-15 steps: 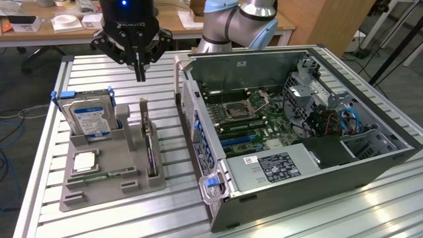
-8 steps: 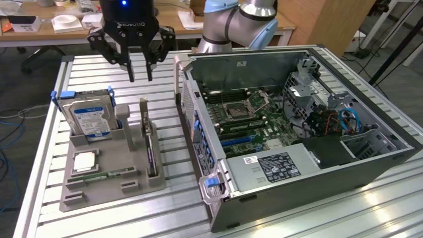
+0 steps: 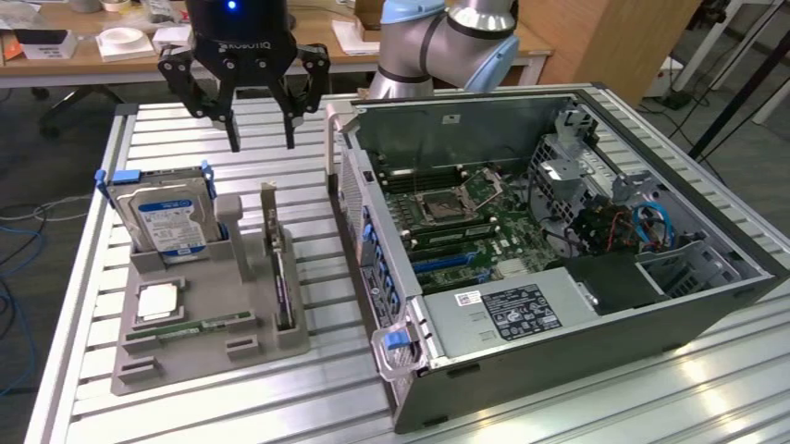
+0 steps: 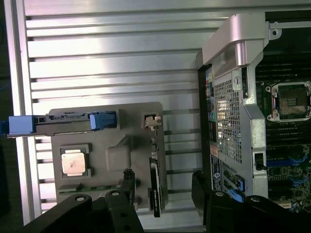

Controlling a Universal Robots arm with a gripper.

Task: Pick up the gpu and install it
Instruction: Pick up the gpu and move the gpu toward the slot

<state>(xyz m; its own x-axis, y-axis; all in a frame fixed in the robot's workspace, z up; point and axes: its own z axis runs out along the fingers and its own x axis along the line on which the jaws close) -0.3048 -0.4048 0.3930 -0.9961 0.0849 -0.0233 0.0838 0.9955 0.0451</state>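
The gpu [image 3: 281,270] is a thin black card standing on its edge in a slot of the grey holder tray [image 3: 185,356], its silver bracket at the far end. In the wrist view the gpu [image 4: 155,187] appears edge-on as a dark strip. My gripper [image 3: 263,139] hangs well above the table, over the tray and apart from the card. It is open with nothing between its fingers. In the wrist view my gripper [image 4: 163,191] has its black fingers spread either side of the card's line.
The open computer case [image 3: 691,305] lies on its side at the exterior view's right, motherboard with blue slots [image 3: 445,261] exposed. The tray also holds a hard drive [image 3: 166,217] in a blue frame, a processor [image 3: 158,301] and a memory stick [image 3: 198,326]. Everything stands on a slatted aluminium table [image 3: 74,277].
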